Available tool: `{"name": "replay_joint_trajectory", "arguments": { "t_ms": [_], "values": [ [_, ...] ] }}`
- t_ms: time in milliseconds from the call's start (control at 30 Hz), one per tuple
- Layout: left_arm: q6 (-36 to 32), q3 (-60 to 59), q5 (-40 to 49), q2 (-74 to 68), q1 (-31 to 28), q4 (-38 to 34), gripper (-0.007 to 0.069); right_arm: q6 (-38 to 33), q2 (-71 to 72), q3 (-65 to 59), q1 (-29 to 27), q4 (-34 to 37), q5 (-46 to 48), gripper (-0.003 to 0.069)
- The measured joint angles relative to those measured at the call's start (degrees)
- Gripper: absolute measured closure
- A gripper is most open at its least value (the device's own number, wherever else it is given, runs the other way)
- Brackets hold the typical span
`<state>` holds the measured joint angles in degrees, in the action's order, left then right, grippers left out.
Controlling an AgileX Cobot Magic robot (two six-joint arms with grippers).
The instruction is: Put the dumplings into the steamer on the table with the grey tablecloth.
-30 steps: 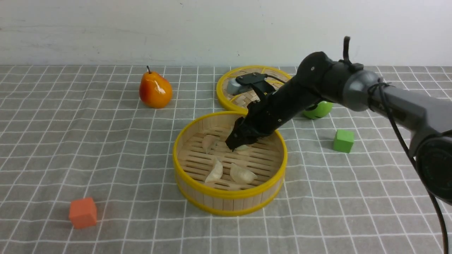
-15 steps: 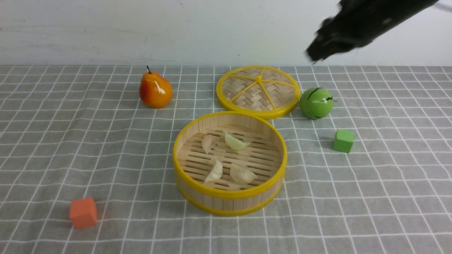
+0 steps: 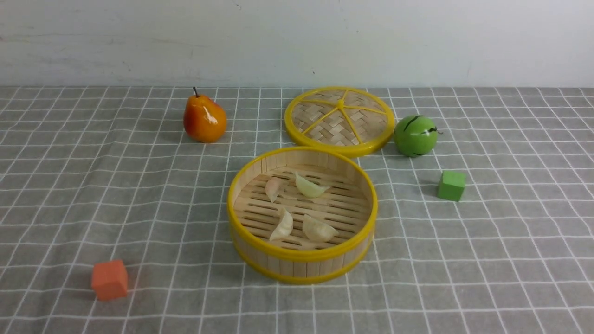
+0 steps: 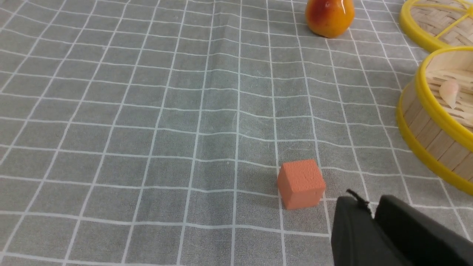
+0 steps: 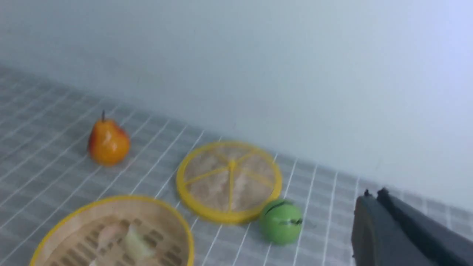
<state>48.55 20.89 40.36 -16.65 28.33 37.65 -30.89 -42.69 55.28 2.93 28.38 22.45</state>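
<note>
Four pale crescent dumplings (image 3: 319, 228) lie apart on the slatted floor of the round bamboo steamer (image 3: 302, 253).

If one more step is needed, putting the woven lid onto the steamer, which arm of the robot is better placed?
Probably the right: its wrist view shows the whole woven lid and its gripper is empty. The left wrist view catches only the lid's edge.

An orange pear (image 3: 204, 118), a woven lid (image 3: 341, 119) and a striped green ball (image 3: 415, 136) sit near a white wall (image 3: 297, 41); green (image 3: 451, 185) and orange cubes (image 3: 110, 279) lie nearer.
</note>
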Motion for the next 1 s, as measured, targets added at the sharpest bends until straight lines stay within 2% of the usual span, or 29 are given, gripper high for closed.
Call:
{"name": "replay_joint_trajectory", "arguments": {
  "t_ms": [67, 133, 200, 433, 567, 700, 867, 933, 1000],
  "values": [
    [0.00, 0.00, 0.00, 0.00, 0.00, 0.00, 0.0537, -4.90, 9.54, -13.61, 1.65, 1.52, -13.28, 0.0676],
    [0.06, 0.00, 0.00, 0.00, 0.00, 0.00, 0.0535, -9.66, 18.38, -26.15, 2.89, 2.28, -22.45, 0.0676],
    [0.40, 0.00, 0.00, 0.00, 0.00, 0.00, 0.0533, -12.65, 24.80, -33.90, 3.63, 2.65, -26.14, 0.0675],
    [0.69, -0.05, 0.06, 0.00, 0.00, 0.00, 0.0525, -13.13, 41.94, -50.68, 4.08, 3.63, -26.64, 0.0672],
    [0.69, -0.05, -0.06, 0.21, 0.00, 0.00, 0.0523, -10.83, 43.07, -55.53, 4.08, 3.97, -26.62, 0.0670],
    [0.69, -0.05, -0.06, 0.39, 0.00, 0.00, 0.0518, -10.93, 42.62, -56.80, 4.08, 3.92, -22.83, 0.0665],
    [0.69, -0.05, -0.06, 0.39, 0.00, 0.00, 0.0513, -15.17, 42.62, -56.85, 3.86, 3.25, -20.41, 0.0663],
    [0.69, -0.05, -0.06, 0.39, 0.00, 0.00, 0.0512, -15.30, 42.69, -56.85, 3.31, 2.28, -19.86, 0.0663],
    [0.69, -0.05, -0.06, 0.39, 0.00, 0.00, 0.0511, -12.79, 42.79, -56.85, 1.28, -1.97, -18.55, 0.0663]
  ]
}}
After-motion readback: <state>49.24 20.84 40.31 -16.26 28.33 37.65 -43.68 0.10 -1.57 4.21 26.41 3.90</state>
